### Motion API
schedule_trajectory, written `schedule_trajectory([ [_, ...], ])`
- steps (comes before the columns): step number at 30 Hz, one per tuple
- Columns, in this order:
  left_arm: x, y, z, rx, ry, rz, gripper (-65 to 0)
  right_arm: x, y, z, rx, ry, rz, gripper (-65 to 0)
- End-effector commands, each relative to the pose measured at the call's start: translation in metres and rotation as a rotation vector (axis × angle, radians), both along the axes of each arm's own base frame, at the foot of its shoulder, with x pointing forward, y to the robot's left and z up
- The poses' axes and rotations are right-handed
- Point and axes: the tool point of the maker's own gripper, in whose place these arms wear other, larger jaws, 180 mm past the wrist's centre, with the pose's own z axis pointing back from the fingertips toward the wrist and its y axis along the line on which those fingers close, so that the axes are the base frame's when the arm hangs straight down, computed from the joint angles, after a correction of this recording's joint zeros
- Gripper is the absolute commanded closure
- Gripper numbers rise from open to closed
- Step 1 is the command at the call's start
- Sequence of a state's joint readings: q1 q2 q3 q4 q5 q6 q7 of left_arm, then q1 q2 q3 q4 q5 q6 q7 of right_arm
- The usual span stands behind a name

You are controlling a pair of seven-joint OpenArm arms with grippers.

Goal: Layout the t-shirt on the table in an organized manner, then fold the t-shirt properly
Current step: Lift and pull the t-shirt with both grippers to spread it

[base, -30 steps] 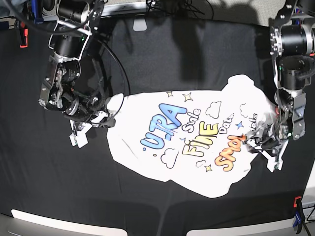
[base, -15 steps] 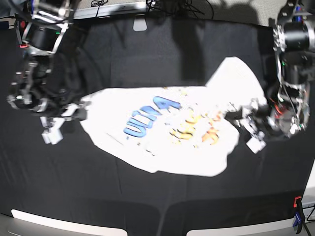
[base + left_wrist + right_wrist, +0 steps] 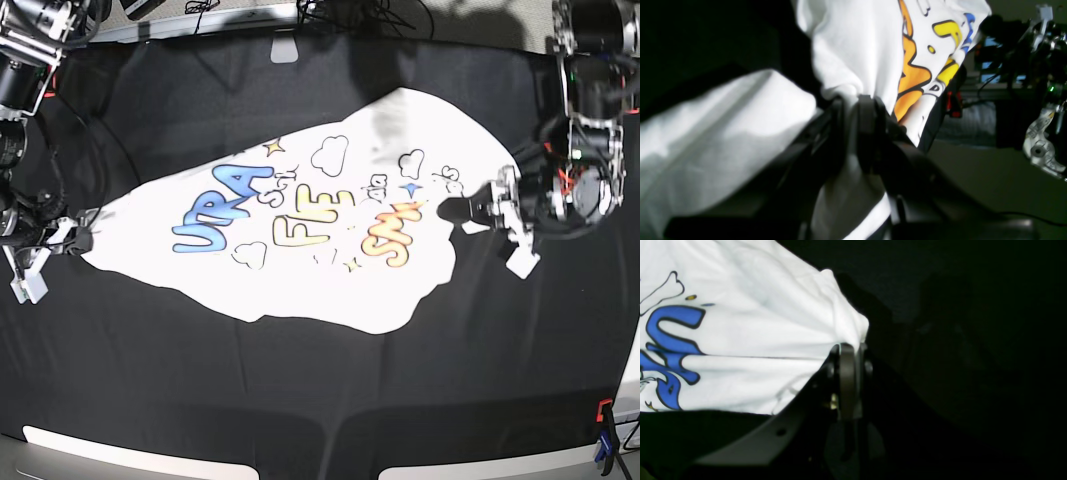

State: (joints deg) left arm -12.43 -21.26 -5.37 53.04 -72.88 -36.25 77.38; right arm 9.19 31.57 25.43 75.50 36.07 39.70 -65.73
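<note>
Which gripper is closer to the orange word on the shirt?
Left. The left gripper grips the t-shirt edge right beside the orange word; the right gripper pinches the far end, past the blue word.

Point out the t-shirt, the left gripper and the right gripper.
t-shirt (image 3: pixel 300 200): base view, on the printed chest.
left gripper (image 3: pixel 462 211): base view, at the fingertips pinching the shirt's edge.
right gripper (image 3: pixel 850 350): right wrist view, at the fingertips clamped on the shirt's corner.
</note>
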Motion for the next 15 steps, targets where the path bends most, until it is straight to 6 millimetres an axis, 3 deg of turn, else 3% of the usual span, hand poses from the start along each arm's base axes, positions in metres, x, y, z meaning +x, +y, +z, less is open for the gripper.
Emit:
schedule_trajectory([
  [1,-0.013,-0.004,-0.001,0.008,0.019,-0.046,0.0,0.009,-0.011,0.021,-0.035,-0.054,0.001,0.0],
  [6,-0.032,-0.010,0.008,0.140,-0.087,-0.144,0.0,0.014,0.008,0.020,0.045,-0.082,0.015,0.0],
  [11,-0.021,0.004,0.014,0.396,-0.246,-0.068,0.0,0.016,0.027,0.014,0.105,-0.094,0.025,0.0],
  [15,-0.024,0.010,0.031,0.535,-0.350,-0.047,0.0,0.016,0.038,0.009,0.139,-0.092,0.030,0.0],
])
